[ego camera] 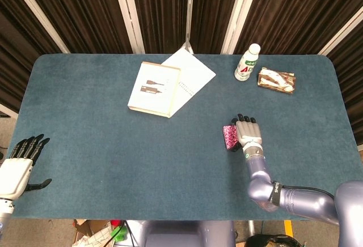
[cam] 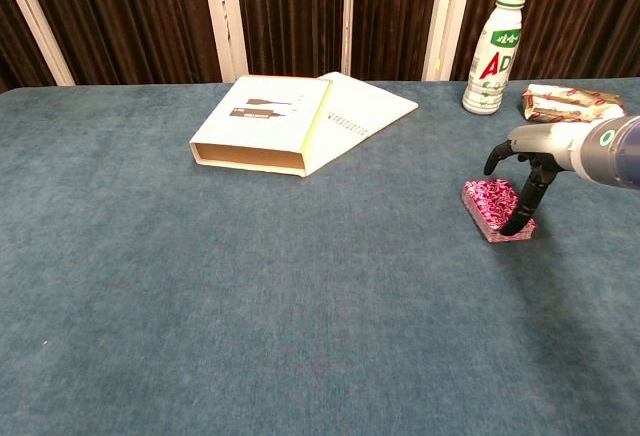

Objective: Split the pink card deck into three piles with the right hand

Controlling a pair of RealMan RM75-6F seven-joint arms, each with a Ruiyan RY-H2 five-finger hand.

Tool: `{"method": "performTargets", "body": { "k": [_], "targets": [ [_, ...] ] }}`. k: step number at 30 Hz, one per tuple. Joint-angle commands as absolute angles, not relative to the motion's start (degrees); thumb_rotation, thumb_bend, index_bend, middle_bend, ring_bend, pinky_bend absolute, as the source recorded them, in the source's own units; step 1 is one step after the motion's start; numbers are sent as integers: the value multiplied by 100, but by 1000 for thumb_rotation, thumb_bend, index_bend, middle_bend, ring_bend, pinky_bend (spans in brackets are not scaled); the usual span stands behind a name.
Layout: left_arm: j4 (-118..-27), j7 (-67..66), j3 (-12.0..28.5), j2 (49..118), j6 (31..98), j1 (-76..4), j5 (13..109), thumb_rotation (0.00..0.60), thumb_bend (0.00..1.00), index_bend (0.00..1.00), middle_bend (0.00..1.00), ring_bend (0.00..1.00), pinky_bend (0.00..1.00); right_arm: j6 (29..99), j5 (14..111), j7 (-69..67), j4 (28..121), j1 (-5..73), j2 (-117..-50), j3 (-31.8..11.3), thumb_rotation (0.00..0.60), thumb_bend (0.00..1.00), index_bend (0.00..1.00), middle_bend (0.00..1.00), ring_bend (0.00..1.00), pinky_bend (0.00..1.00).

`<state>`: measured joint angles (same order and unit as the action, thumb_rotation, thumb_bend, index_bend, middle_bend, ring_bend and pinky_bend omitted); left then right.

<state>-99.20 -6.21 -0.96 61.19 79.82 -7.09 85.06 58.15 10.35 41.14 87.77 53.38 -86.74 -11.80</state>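
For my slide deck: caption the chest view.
Right robot hand fingertip on the undivided pink card deck, near a white bottle.

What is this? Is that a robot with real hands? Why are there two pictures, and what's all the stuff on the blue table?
Yes, it is a robot with two arms, and each ends in a hand with fingers like yours. Both pictures are taken by the robot's own cameras at the same moment: one looks down from its head, one looks forward from its chest.

On the blue table lie a pink card deck, a flat box on some paper, a bottle and a wrapped snack.

The right hand has its fingers down against the deck, but has not lifted any cards. The left hand waits open at the table's edge, holding nothing.
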Motion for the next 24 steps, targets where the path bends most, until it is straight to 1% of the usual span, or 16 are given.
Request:
{"method": "performTargets", "body": {
  "k": [1, 10, 14, 19, 24],
  "targets": [
    [-9917, -616, -90, 6117, 7979, -710, 8501, 600, 33, 0, 0, 0, 0, 5795, 1039, 4096, 8747, 5330, -8695, -1180, 600, 76, 199, 16, 0, 0],
    [-9877, -609, -62, 6126, 7997, -709, 8506, 600, 34, 0, 0, 0, 0, 5692, 1001, 4104, 8572, 5331, -8723, -1173, 600, 76, 215, 16, 0, 0],
    [-9877, -604, -46, 6126, 7995, -710, 8490, 600, 34, 0, 0, 0, 0, 5610, 924, 4131, 8529, 5327, -8719, -1146, 600, 99, 226, 16, 0, 0],
    [-9870, -608, -42, 6130, 7987, -712, 8489, 600, 34, 0, 0, 0, 0, 5577, 935, 4107, 8505, 5330, -8739, -1153, 600, 100, 227, 16, 0, 0],
    [-9867, -605, -29, 6131, 7978, -714, 8468, 600, 34, 0, 0, 0, 0, 5562, 971, 4078, 8458, 5333, -8793, -1152, 600, 106, 255, 16, 0, 0]
  ]
}}
